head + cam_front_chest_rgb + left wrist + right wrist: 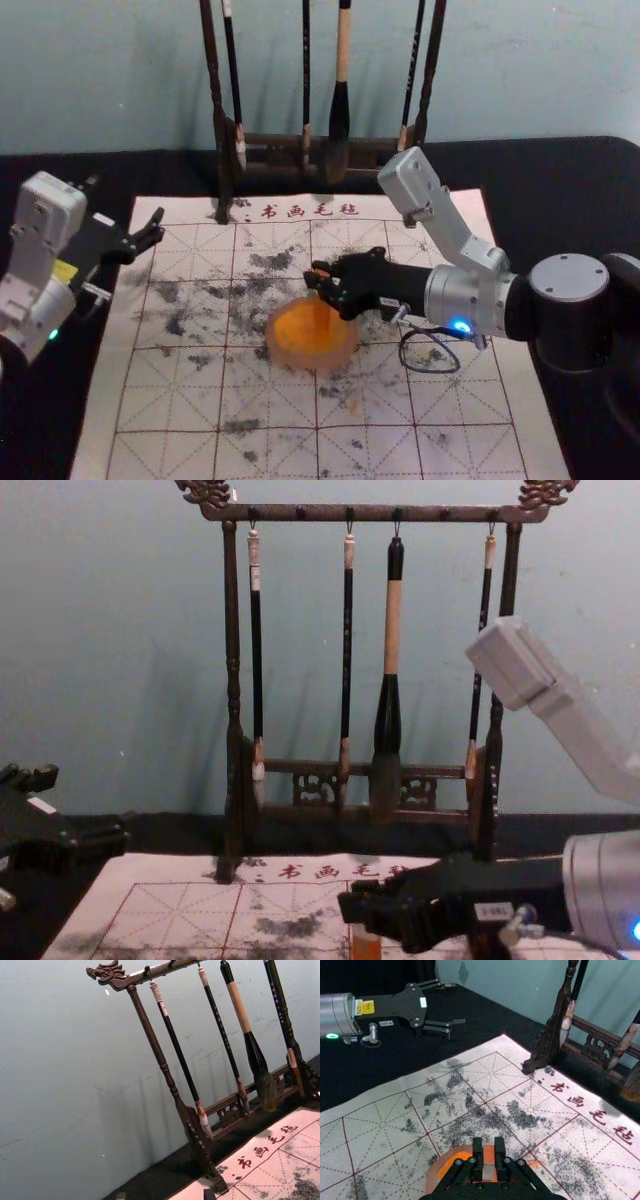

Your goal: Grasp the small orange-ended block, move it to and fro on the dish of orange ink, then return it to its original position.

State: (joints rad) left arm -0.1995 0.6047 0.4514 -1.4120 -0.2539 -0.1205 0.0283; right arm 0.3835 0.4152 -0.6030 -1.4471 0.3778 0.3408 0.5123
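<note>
My right gripper (316, 283) is over the back part of the round orange dish (286, 335). In the right wrist view, the right gripper (489, 1156) is shut on the small block (489, 1154), whose face shows orange and pale bands. Below the fingers in the chest view, the block's orange end (366, 946) points down. Whether that end touches the ink I cannot tell. Off to the left, beside the mat's far left corner, my left gripper (155, 232) is idle and open; tips of the left gripper (165, 1195) show in its own wrist view.
A dark wooden brush rack (232, 680) with several hanging brushes stands behind the mat, near the wall. The gridded, ink-stained mat (180, 400) lies on a black-covered table (560, 200). A faint orange smear (536, 1164) marks the mat near the dish.
</note>
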